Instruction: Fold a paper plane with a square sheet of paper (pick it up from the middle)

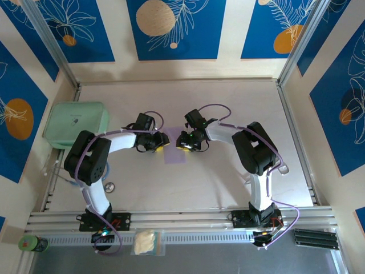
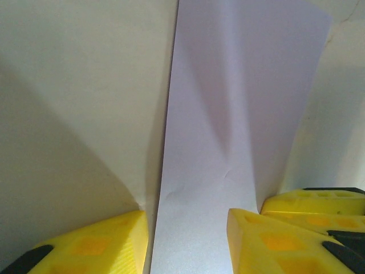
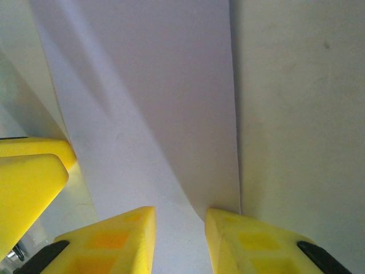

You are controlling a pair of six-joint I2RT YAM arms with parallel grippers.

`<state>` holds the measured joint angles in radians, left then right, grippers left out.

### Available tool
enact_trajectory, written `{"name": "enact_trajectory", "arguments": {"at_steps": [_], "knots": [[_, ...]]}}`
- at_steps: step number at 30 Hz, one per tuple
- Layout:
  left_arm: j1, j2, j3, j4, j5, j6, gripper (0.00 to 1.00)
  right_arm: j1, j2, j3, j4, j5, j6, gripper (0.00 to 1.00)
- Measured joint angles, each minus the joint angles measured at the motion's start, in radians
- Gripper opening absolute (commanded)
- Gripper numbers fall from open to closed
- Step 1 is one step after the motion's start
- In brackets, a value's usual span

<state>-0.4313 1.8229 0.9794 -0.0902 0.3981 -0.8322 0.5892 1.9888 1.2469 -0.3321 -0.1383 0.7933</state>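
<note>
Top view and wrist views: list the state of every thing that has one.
square sheet of paper: on the table between both grippers, softly creased, not yet a plane.
left gripper: jaws partly open, straddling the sheet.
right gripper: jaws narrowly apart over the crease.
mint-green box: closed.

square sheet of paper (image 1: 174,154) | pale lilac, thin, plain | on table (image 1: 228,182), at its centre | from above a narrow strip, long edges running 12 to 6 o'clock | middle softly buckled, faint creases
</note>
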Motion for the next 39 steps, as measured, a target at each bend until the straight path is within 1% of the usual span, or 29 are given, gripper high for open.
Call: {"name": "enact_trajectory", "arguments": {"at_steps": [6, 19, 24, 28, 34, 39], "knots": [[0.002, 0.002, 0.002, 0.0, 0.021, 0.006, 0.41, -0.004, 0.003, 0.0, 0.001, -0.01, 0.0, 0.32], [0.001, 0.013, 0.031, -0.054, 0.034, 0.098, 0.42, -0.008, 0.007, 0.0, 0.004, -0.024, 0.0, 0.32], [-0.002, 0.013, 0.031, -0.069, 0.067, 0.106, 0.42, -0.009, 0.007, 0.0, 0.005, -0.026, 0.0, 0.32], [-0.003, 0.013, 0.023, -0.066, 0.109, 0.101, 0.42, -0.009, 0.007, 0.0, 0.005, -0.027, 0.0, 0.32], [-0.003, -0.013, -0.042, -0.02, 0.172, 0.07, 0.41, -0.013, 0.009, 0.0, 0.005, -0.033, 0.0, 0.32], [-0.005, -0.048, -0.089, -0.018, 0.188, 0.044, 0.38, -0.015, 0.01, 0.0, 0.006, -0.038, 0.001, 0.32]]}}
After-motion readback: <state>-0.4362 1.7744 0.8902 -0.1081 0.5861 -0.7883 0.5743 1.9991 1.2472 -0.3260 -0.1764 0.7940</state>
